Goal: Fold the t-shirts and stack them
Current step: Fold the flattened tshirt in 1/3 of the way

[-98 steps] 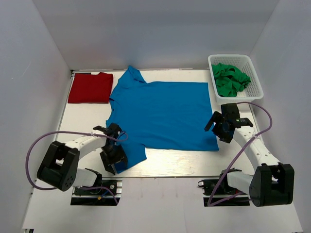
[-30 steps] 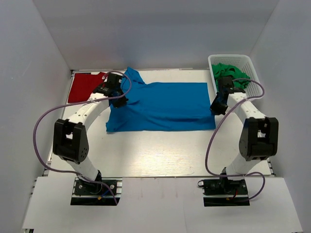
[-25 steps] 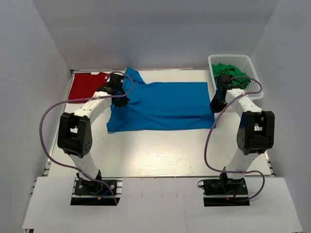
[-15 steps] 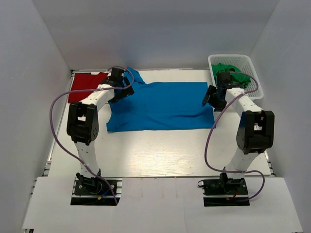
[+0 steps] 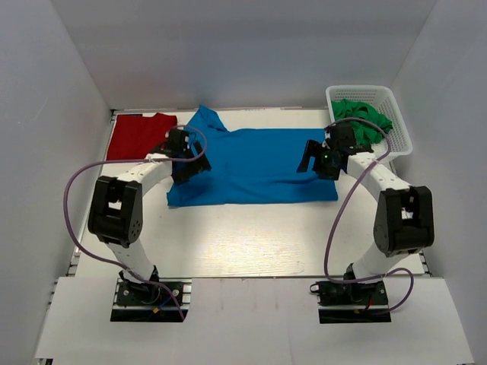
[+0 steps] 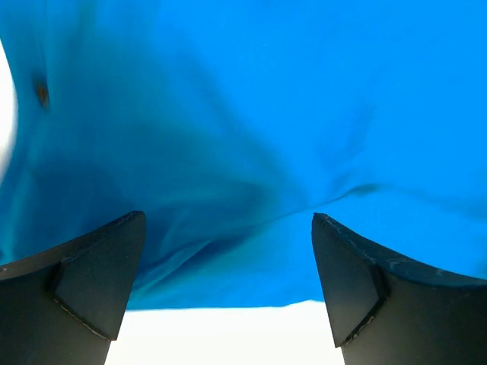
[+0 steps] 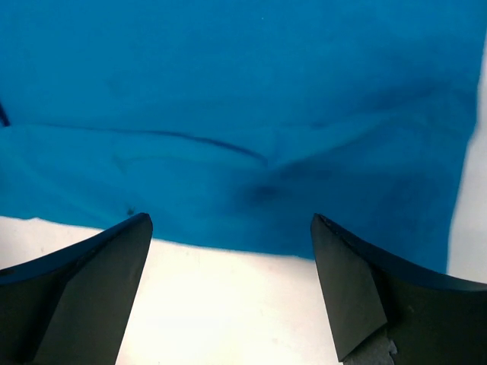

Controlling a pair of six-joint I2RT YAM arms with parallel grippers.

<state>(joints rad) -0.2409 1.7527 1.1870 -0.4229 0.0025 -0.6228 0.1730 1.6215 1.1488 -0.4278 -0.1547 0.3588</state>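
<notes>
The bright blue t-shirt [image 5: 251, 166] lies folded in half lengthwise at the back middle of the table, collar to the far left. The dark red t-shirt [image 5: 138, 136] lies folded at the back left. My left gripper [image 5: 185, 169] is open and empty over the blue shirt's left end; its wrist view shows blue cloth [image 6: 251, 137] between spread fingers [image 6: 91, 281]. My right gripper [image 5: 313, 161] is open and empty over the shirt's right end; its wrist view shows the cloth edge [image 7: 251, 152] and bare table between the fingers [image 7: 358, 289].
A white basket [image 5: 396, 144] at the back right holds crumpled green cloth [image 5: 360, 122]. White walls close in the left, right and back. The table's white surface [image 5: 243, 236] shows in front of the blue shirt.
The blue shirt's near half was carried to the back and folded over. Both grippers then let go and opened; in the last half second they moved a little inward over the shirt.
</notes>
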